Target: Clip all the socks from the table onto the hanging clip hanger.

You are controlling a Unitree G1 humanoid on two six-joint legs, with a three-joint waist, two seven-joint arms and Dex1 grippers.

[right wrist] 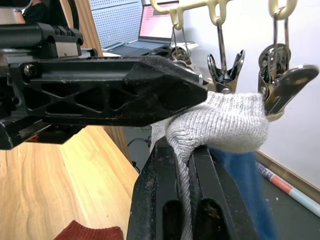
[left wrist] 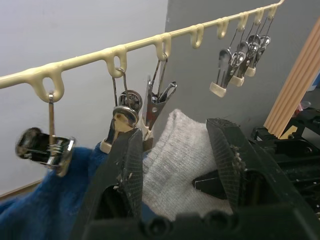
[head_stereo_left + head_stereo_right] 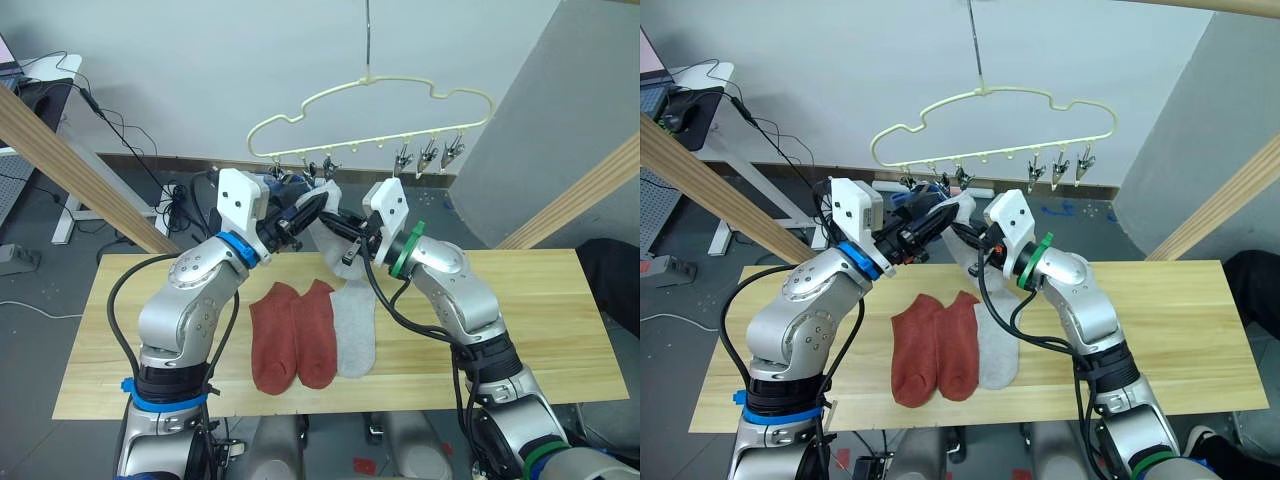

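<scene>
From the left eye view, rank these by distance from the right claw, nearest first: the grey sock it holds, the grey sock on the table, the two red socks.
1. The grey sock held in the right claw, up beneath the clip hanger.
2. The grey sock on the table, lying just below that claw.
3. The two red socks, farther toward the robot's left on the table.

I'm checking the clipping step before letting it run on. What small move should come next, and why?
Probably squeeze the shut clip open with the left tool for the grey sock: the right tool pinches its cuff just under that clip, and the left tool sits open beside it.
</scene>
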